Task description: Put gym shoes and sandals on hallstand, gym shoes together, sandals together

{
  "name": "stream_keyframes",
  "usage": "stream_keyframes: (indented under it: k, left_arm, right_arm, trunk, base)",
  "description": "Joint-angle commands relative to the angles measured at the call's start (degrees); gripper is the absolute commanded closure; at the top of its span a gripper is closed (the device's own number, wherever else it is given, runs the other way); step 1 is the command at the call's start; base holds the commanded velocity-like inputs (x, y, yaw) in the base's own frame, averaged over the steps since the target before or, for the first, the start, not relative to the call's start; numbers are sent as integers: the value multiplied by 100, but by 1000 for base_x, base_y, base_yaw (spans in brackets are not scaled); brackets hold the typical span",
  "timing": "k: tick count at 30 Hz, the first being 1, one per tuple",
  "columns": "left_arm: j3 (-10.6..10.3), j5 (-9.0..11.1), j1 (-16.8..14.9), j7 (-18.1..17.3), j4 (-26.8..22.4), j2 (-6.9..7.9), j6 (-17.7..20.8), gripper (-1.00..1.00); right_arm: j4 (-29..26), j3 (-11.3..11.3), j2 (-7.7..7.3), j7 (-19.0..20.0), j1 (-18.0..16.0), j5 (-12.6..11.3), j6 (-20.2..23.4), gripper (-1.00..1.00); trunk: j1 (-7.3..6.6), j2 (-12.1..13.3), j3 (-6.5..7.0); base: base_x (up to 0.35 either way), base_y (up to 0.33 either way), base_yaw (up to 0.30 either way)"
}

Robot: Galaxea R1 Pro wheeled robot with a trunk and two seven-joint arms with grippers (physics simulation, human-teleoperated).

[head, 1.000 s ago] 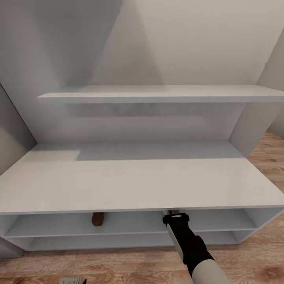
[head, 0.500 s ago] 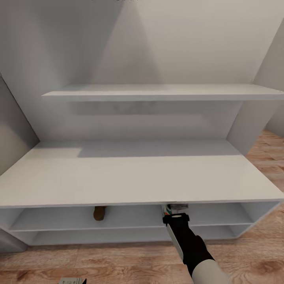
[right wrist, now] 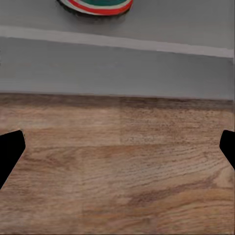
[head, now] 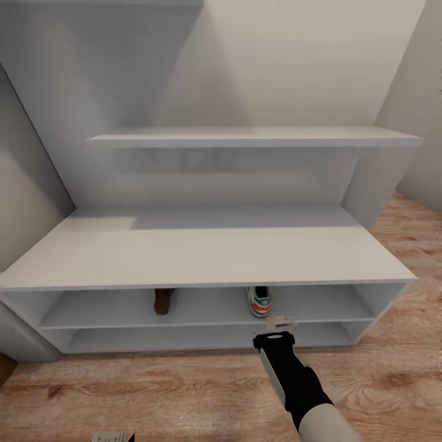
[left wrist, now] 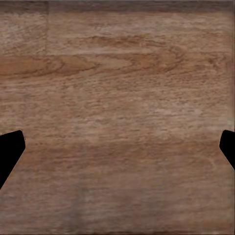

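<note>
Gym shoe [head: 259, 301] on hallstand [head: 202, 258] shelf

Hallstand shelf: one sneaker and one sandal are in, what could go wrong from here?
The white sneaker with green and red lining sits near the white hallstand shelf's front edge, so the open right gripper close by might knock it. The brown sandal stands apart; their mates must go beside each, not between.

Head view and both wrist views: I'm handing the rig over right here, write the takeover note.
Right gripper: open, empty, just outside the hallstand.
Left gripper: open, empty, over bare corridor floor.
Done: one gym shoe and one sandal sit on the upper low shelf, apart from each other.
Left: fetch the second gym shoe and second sandal and set each beside its mate.
</note>
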Motion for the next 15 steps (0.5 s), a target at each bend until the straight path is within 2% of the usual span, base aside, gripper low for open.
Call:
stream_keyframes:
  k: [1,15]
  left_arm:
    - [48,-10,-3,-49,5,-2,-10,-100]
    - [48,-7,-3,-49,5,-2,-11,-100]
  right_arm:
    - [-5,8,0,-7,-4,35,46,-100]
    - [21,4,0,-1,-3,35,44,-100]
  trunk:
    - [-5,-2,-4]
    - [-5,-2,-4]
  base:
    - [-333,0,0]
    - [-335,0,0]
